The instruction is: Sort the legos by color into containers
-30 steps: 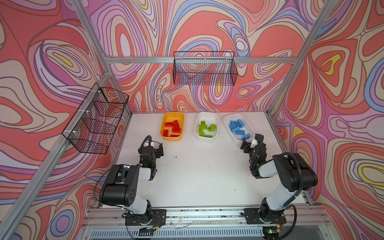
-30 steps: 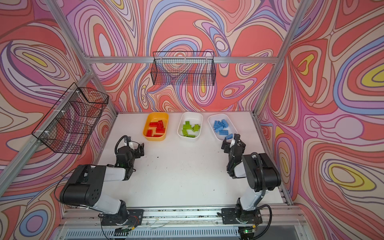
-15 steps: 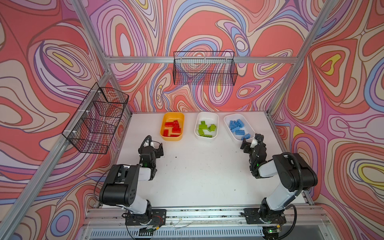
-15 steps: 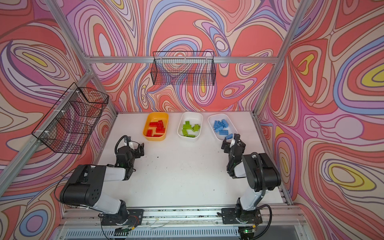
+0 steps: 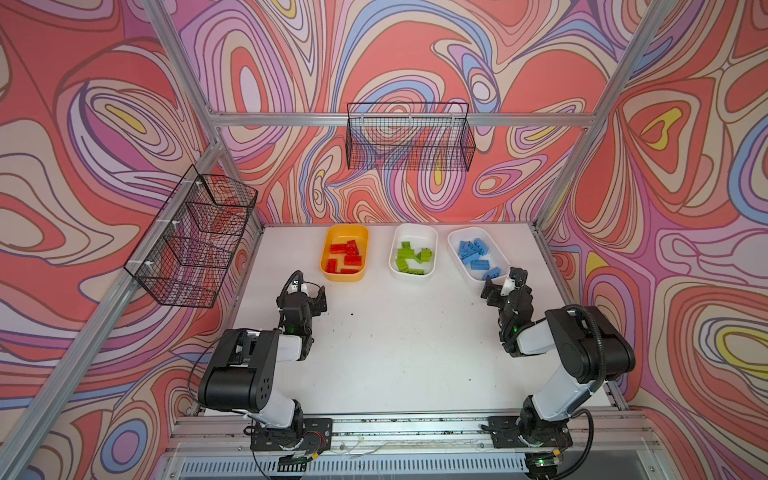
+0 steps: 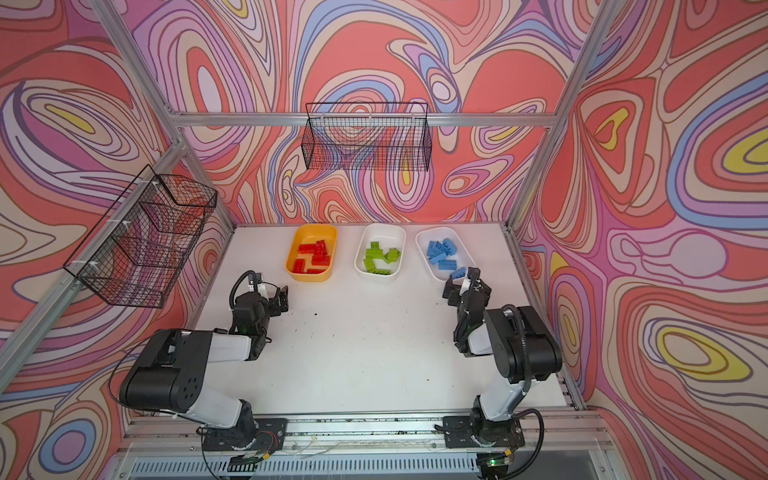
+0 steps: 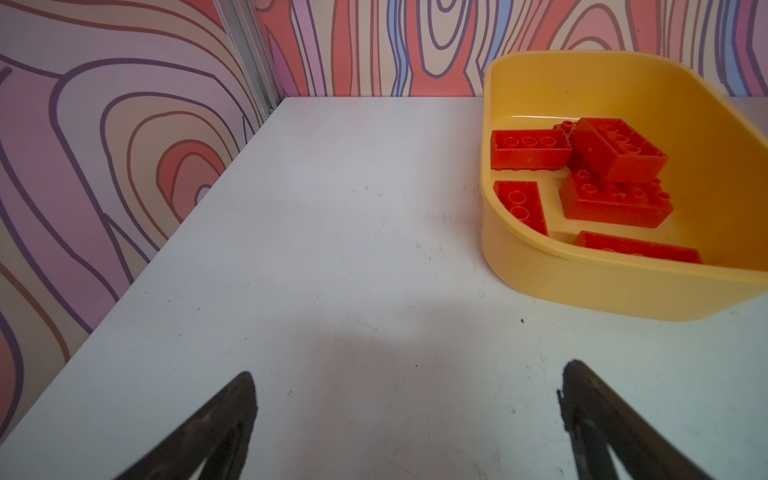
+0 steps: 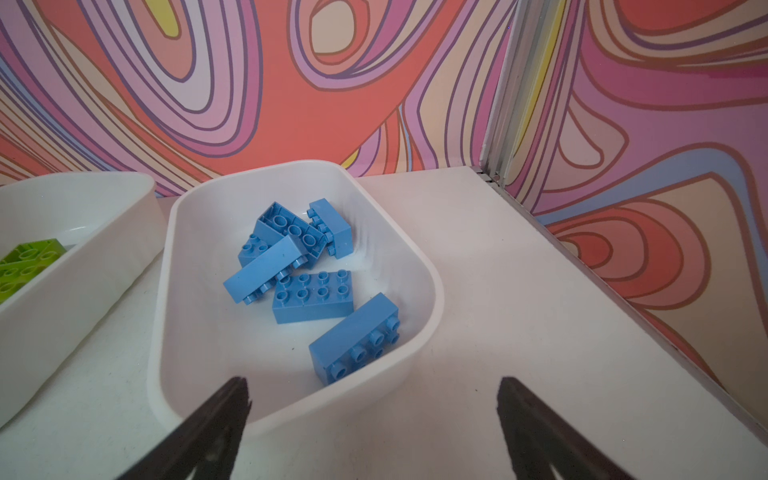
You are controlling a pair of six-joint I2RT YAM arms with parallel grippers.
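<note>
- Red legos (image 5: 345,249) lie in the yellow tub (image 5: 343,277), green legos (image 5: 405,254) in the middle tub (image 5: 409,276), and blue legos (image 5: 473,253) in the right tub (image 5: 478,233); we see nothing shifted since a second ago.
- The left gripper (image 7: 407,374) and right gripper (image 8: 374,380) stay wide open and empty, near the tubs.
- In both top views the right gripper hides the right tub's near end.
- The table (image 5: 395,353) is white and scuffed, with swirl-patterned walls (image 5: 415,62) and wire baskets (image 5: 409,141).

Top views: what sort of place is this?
Likely a robot test cell: white table inside a metal frame with swirl-printed walls, left arm and right arm mounted at its front.
</note>
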